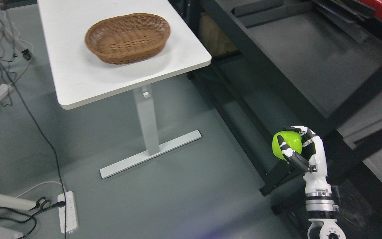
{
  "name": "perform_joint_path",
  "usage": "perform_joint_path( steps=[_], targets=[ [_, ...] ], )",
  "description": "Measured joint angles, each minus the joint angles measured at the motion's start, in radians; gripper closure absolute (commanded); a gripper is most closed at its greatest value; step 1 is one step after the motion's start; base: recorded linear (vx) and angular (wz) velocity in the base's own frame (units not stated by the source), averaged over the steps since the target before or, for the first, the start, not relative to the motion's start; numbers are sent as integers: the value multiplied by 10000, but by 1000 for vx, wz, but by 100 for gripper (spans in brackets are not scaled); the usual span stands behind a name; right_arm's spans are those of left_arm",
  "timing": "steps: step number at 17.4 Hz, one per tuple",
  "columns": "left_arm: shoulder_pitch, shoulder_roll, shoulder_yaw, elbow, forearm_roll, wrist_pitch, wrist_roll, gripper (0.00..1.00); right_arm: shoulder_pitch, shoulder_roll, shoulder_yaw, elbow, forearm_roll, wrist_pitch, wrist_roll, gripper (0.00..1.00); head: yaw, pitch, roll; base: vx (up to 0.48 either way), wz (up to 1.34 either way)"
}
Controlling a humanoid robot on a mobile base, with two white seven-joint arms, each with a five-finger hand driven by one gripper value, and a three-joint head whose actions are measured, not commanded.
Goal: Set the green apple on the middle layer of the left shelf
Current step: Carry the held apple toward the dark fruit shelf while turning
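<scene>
A grey floor (191, 186) fills most of the head view, and a black metal shelf with grey boards (297, 66) runs along the right side, its dark frame slanting from the top centre down toward the lower right. At upper left stands a white rectangular desk (78, 76) on a pale grey pedestal leg with a flat foot, well apart from the shelf's lower corner. On the desk, toward its far right part, sits an oval brown wicker basket (128, 38) with nothing visible inside it. At the lower left of the floor lies a white power strip (67, 211) with black cables trailing up along the left edge. The right arm, white with black joints, rises from the bottom edge at the right, and its right robot hand (298, 149) is curled around a bright green round apple (285, 144), fingers wrapped over the front and top of it. The apple is held in the air above the floor, just beside the front lower frame of the shelf, touching no board.
</scene>
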Motion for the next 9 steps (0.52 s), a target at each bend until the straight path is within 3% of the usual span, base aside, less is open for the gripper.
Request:
perform_joint_path(
  steps=[9],
  targets=[
    [-1,0,0,0,-1,0,0,0,-52,6,3,-15,21,16,14,100,0,0,0,-126,-870]
  ],
)
